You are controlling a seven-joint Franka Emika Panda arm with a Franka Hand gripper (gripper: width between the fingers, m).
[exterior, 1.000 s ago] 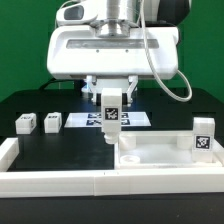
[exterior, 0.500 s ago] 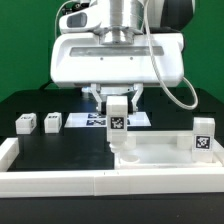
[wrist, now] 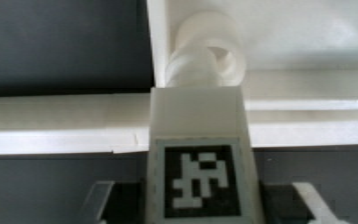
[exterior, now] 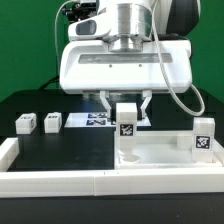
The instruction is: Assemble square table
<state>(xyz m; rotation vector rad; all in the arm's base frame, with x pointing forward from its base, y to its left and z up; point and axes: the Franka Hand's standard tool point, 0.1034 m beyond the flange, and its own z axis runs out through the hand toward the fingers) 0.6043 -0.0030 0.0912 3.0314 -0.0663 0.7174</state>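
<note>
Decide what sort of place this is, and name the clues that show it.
Probably a robotics lab test bench: a gripper holds a tagged white leg, a marker board lies on the black table, and a plain green backdrop stands behind.

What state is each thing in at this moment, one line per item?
hand: shut on the held leg
held leg: upright, lower end at a tabletop corner; seating unclear
tabletop: lying flat, hollow side up
standing leg: upright on the tabletop, exterior view's right
two loose legs: unattached, apart from the tabletop
marker board: lying flat
</note>
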